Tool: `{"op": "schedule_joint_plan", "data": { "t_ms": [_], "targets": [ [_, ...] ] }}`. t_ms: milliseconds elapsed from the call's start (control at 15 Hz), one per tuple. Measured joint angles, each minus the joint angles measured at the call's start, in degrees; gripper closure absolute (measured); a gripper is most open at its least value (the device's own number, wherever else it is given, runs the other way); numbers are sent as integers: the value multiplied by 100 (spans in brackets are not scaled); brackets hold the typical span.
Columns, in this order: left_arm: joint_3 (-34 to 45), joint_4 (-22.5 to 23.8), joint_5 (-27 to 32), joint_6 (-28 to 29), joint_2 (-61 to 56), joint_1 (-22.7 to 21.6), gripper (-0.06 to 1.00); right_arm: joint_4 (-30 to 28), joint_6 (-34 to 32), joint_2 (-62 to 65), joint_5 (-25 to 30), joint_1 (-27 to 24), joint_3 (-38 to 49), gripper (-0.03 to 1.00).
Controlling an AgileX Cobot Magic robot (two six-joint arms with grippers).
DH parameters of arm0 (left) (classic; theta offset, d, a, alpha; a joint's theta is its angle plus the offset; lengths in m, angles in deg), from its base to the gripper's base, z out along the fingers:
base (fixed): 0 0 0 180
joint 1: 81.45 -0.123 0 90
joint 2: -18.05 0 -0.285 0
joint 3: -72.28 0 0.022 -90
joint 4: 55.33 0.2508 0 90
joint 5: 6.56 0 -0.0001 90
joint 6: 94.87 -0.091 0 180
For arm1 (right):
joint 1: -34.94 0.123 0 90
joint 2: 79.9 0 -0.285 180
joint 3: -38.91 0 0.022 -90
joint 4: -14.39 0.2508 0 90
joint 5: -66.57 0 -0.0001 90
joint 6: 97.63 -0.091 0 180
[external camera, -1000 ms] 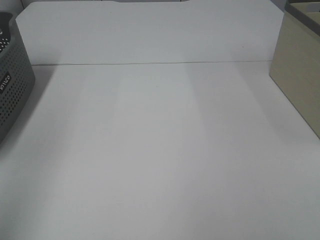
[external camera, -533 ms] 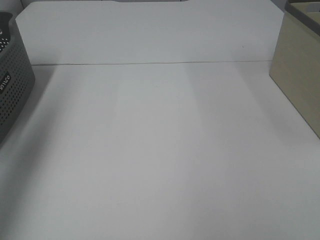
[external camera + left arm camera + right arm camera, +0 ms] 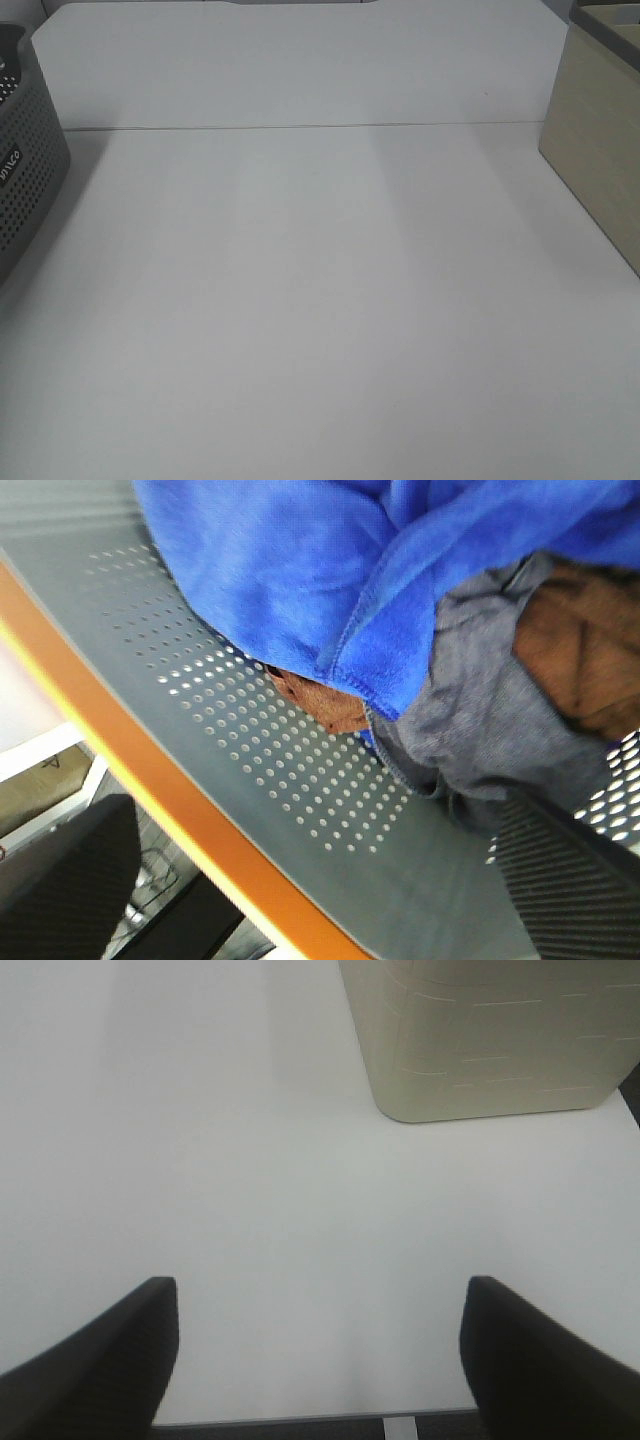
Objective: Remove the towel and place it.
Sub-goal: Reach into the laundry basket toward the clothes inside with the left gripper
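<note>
Left wrist view: the towel (image 3: pixel 300 570) lies heaped in the basket (image 3: pixel 250 770) at the worktop's (image 3: pixel 320 300) left edge, left claw (image 3: pixel 320 815) spread apart near it. Right claw (image 3: pixel 320 1288) gapes above the worktop.

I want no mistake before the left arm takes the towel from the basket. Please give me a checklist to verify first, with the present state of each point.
1. Towel seen in grey basket: ok.
2. Left gripper open, holding nothing: ok.
3. Towel free of other laundry: not ok; grey cloth and brown cloth lie against it.
4. Right gripper open, empty, over the table: ok.
5. Gap from left fingers to towel: cannot tell.
</note>
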Motion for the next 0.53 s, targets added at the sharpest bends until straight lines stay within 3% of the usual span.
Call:
{"op": "schedule_joint_plan", "data": {
  "t_ms": [267, 533],
  "targets": [
    [-6, 625, -556, -109, 894, 0, 4, 0, 0, 0, 0, 0, 0, 24],
    [-6, 768, -1003, -115, 1478, 11, 8, 0, 0, 0, 0, 0, 0, 24]
  ]
}}
